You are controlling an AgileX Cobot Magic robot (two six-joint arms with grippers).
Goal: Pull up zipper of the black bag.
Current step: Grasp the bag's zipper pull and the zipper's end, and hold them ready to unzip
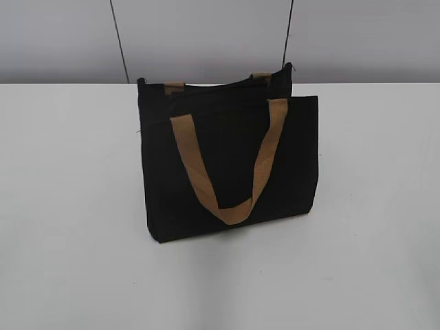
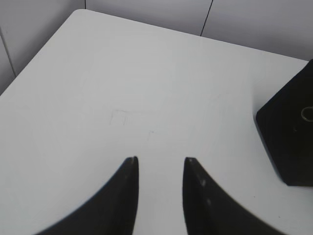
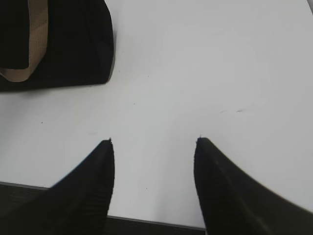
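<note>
The black bag (image 1: 230,161) stands upright near the middle of the white counter (image 1: 69,206), its broad front face turned toward the exterior camera and its top edge leaning slightly back toward the grey wall panels (image 1: 206,34) behind. One tan handle (image 1: 227,161) hangs down loosely over the front panel in a long U shape, its lowest point close to the bag's base; the stubs of the second handle (image 1: 174,87) poke up at the far top edge. The zipper (image 1: 213,88) runs along the top of the bag, but from this angle it blends into the dark fabric and its pull tab cannot be made out. Neither arm appears in the exterior view. In the left wrist view, the left end effector (image 2: 161,159) hovers over bare counter with its two dark fingers set apart and nothing between them; a corner of the bag (image 2: 288,142) sits well off to its right, apart from the fingers. In the right wrist view, the right end effector (image 3: 154,141) also has its fingers spread wide over empty counter near the front edge, holding nothing, while the bag's lower corner and a loop of tan handle (image 3: 34,44) show in the upper left, well apart from the fingertips.
</note>
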